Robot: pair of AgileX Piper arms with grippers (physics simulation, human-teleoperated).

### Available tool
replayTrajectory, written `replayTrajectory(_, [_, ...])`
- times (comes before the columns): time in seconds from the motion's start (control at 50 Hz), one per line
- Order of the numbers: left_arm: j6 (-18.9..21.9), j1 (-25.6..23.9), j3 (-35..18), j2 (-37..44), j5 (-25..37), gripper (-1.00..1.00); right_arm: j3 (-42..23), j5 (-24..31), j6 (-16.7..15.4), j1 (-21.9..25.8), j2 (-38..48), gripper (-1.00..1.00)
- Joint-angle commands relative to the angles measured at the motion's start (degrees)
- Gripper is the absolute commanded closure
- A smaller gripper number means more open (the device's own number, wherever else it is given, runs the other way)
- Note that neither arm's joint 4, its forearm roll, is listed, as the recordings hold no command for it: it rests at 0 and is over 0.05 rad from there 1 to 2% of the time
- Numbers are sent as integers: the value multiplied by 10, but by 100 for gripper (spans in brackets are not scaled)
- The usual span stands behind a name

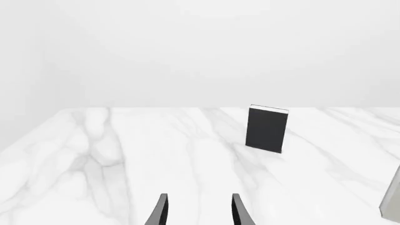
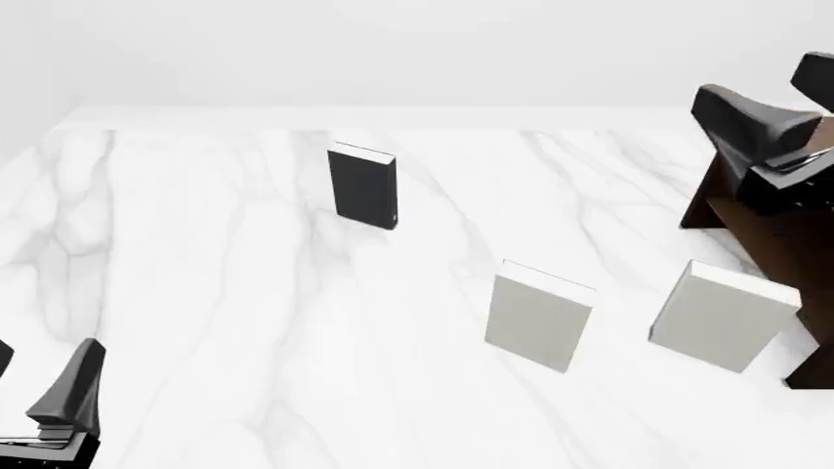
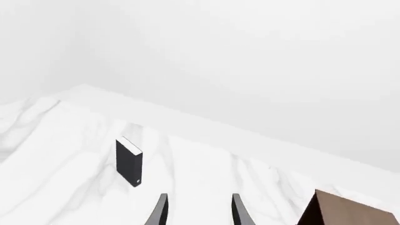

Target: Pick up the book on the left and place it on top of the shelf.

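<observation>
The book (image 2: 362,186) is a thin black hardcover with white page edges, standing upright on the marble table toward the back left. It also shows in the left wrist view as the book (image 1: 267,129) and in the right wrist view as the book (image 3: 129,162). The dark brown shelf (image 2: 769,230) stands at the right edge, and a corner of the shelf (image 3: 347,211) shows in the right wrist view. My left gripper (image 2: 39,383) hovers at the near left corner, far from the book, open (image 1: 198,213) and empty. My right gripper (image 2: 779,98) hangs over the shelf, open (image 3: 198,212) and empty.
Two light grey books stand upright on the near right part of the table, one in the middle (image 2: 537,318) and one beside the shelf (image 2: 721,315). An edge of a grey book (image 1: 391,197) shows in the left wrist view. The white marble table (image 2: 209,293) ends at a pale back wall.
</observation>
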Motion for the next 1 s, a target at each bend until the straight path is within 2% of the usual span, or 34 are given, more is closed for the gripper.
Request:
replayTrajectory(0.02, [0, 0, 0, 0, 0, -100, -87, 18, -29, 25, 106, -100])
replayTrajectory(0.22, [0, 0, 0, 0, 0, -100, -144, 40, -42, 48, 182, -100])
replayTrajectory(0.6, [0, 0, 0, 0, 0, -100, -225, 52, -55, 49, 304, -100])
replayTrajectory(1.0, [0, 0, 0, 0, 0, -100, -280, 29, -71, 52, 423, -100])
